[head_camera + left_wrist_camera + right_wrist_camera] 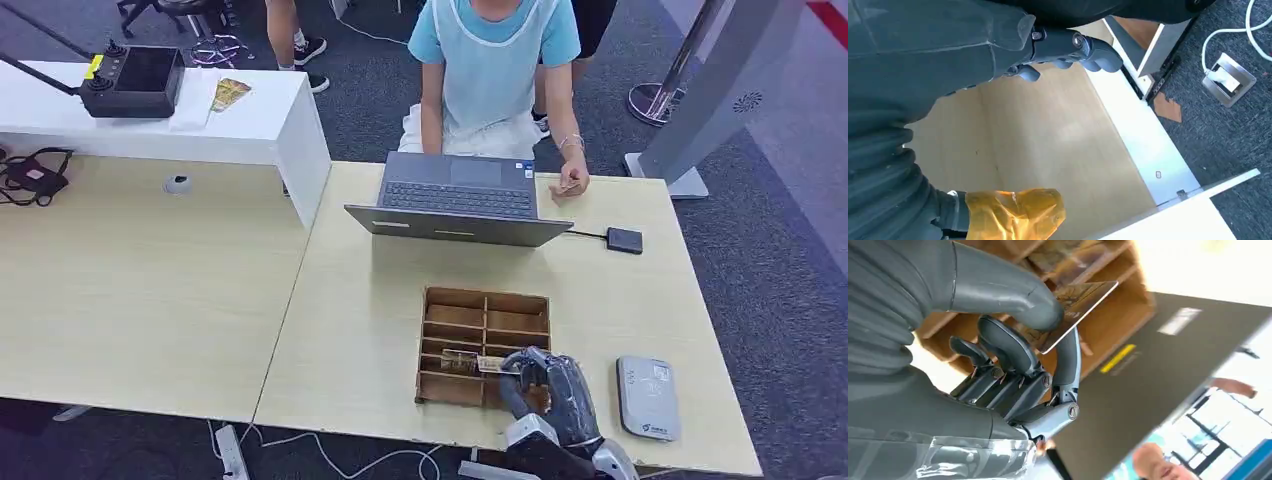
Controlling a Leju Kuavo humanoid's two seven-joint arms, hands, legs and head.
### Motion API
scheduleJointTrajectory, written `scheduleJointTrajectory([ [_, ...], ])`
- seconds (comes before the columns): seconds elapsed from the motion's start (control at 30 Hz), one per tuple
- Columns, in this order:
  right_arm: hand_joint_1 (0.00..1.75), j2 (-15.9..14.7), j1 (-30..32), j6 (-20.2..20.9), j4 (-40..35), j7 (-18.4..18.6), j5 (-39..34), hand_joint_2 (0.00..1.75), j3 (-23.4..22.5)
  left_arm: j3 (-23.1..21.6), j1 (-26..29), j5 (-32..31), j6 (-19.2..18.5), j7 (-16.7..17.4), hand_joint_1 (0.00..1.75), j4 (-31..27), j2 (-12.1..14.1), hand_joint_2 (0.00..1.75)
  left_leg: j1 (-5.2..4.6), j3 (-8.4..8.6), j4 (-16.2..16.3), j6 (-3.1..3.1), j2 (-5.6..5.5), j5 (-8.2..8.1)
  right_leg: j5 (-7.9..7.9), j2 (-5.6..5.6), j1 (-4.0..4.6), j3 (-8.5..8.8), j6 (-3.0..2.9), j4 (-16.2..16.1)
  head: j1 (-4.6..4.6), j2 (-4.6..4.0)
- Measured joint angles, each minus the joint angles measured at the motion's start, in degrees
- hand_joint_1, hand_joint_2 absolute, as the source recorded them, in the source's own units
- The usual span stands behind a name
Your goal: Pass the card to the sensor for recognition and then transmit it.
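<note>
Head cam: high, looks fwd/down over table (350,330). R wrist cam: close behind right hand (1013,365), faces wooden organizer (1128,305); organizer (485,345) shared w/ head cam. L wrist cam: close behind left hand (1063,50), faces tabletop edge, floor.

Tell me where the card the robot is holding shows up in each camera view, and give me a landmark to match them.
Head view: the card sits low and centre, over the wooden tray, pinched by the right robot hand.
Left wrist view: not in it.
Right wrist view: the card is upper centre, between thumb and a finger of the right robot hand.
Shared landmark: the wooden tray, behind the card in both views.
</note>
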Motion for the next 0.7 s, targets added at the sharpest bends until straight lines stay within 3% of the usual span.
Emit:
scheduleJointTrajectory([
  [0.17, 1.75, 0.6, -0.8, 7.1, -3.1, -3.2, -8.5, 1.75, -2.4, 0.0, 0.0, 0.0, -0.1, -0.5, 0.0, 0.0, 0.0, 1.75, 0.0, -0.01, 0.0, 0.0, 0.0, 0.0, 0.01, 0.0, 0.0, 0.02, 0.0, 0.0, 0.0, 0.0],
  [0.27, 1.75, 0.8, -3.6, 16.5, -4.7, -3.7, -17.1, 1.75, -3.5, 0.0, 0.0, 0.0, -0.7, -1.3, 0.0, 0.0, 0.0, 1.75, 0.0, 0.04, 0.0, 0.0, 0.14, 0.0, 0.03, 0.1, 0.0, 0.02, -0.02, 0.0, 0.0, 0.0],
  [0.4, 1.75, 1.1, -8.9, 24.5, -4.7, -3.1, -24.1, 1.75, -4.0, 0.0, 0.1, 0.0, -2.2, -2.1, 0.0, 0.0, 0.0, 1.75, 0.01, 0.05, 0.0, -0.02, 0.17, 0.04, 0.08, 0.13, 0.01, 0.02, -0.04, 0.0, 0.0, 0.0],
  [0.6, 1.75, 1.9, -17.6, 29.3, -4.1, -0.1, -31.7, 1.75, -4.3, 0.0, 0.1, 0.0, -2.7, -2.7, 0.0, 0.1, 0.0, 1.75, 0.02, 0.06, 0.0, -0.03, 0.25, 0.06, 0.12, 0.22, 0.01, 0.01, -0.03, 0.0, 0.0, 0.0],
  [0.7, 1.75, 2.8, -23.9, 29.6, -3.3, 2.7, -34.9, 1.75, -4.3, 0.0, 0.0, 0.0, -3.2, -3.0, 0.0, 0.2, -0.1, 1.75, 0.02, 0.07, 0.0, -0.04, 0.38, 0.06, 0.16, 0.34, 0.01, -0.04, -0.04, 0.1, 0.0, 0.0],
])
